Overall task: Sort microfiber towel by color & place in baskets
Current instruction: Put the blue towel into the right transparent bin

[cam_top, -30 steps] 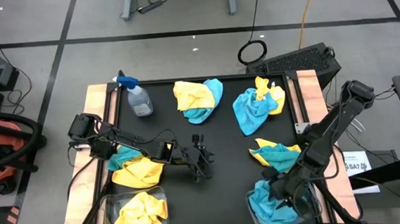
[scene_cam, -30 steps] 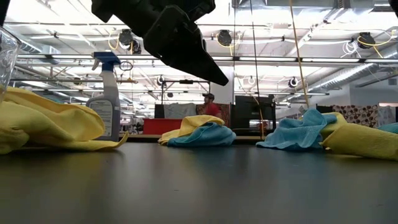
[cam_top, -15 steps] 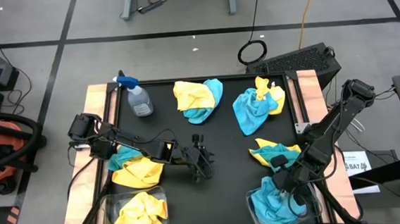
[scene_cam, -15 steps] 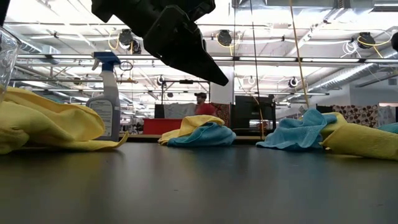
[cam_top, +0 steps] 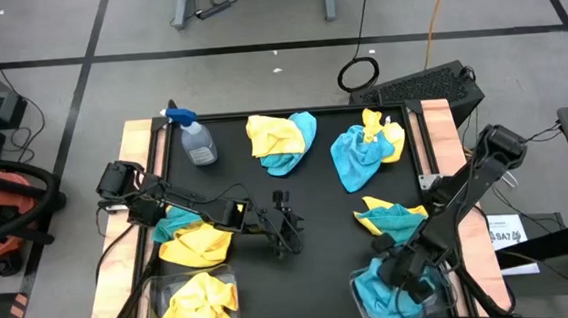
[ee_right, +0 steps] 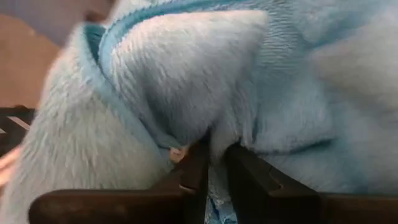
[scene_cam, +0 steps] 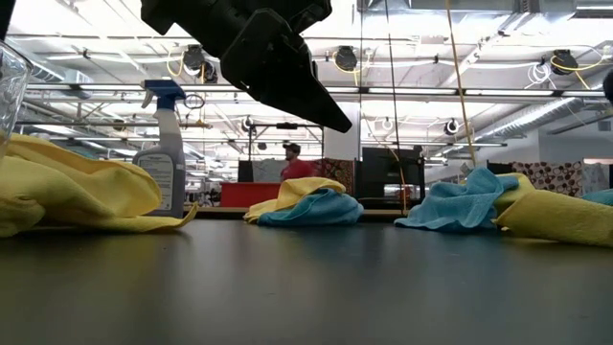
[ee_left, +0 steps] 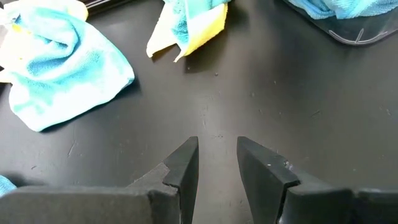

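On the high view we see the dark counter (cam_top: 318, 212) framed by wooden side rails, with its widest bare stretch running down the middle between the left gripper (cam_top: 287, 231) and the yellow-and-blue cloth pile (cam_top: 393, 220) by the right rail. Two clear baskets sit at the near edge: the left basket (cam_top: 153, 288) holds a yellow towel (cam_top: 200, 300), the right basket (cam_top: 358, 292) holds a turquoise towel (cam_top: 385, 284). Our right arm slants down from the right rail, and its right gripper (cam_top: 411, 278) is sunk into that turquoise towel over the right basket. The right wrist view shows its fingers (ee_right: 193, 174) nearly together, pinching a fold of turquoise towel between them, something the high view hides. Our left arm lies low across the counter from the left rail, past a mixed towel (cam_top: 191, 236); the left wrist view shows its jaws slightly parted with nothing between them, above bare counter. Two more mixed piles (cam_top: 283, 142) and (cam_top: 365, 148) and a spray bottle (cam_top: 194, 137) line the far edge. Only the low view shows a person (scene_cam: 295, 165) in the room beyond.
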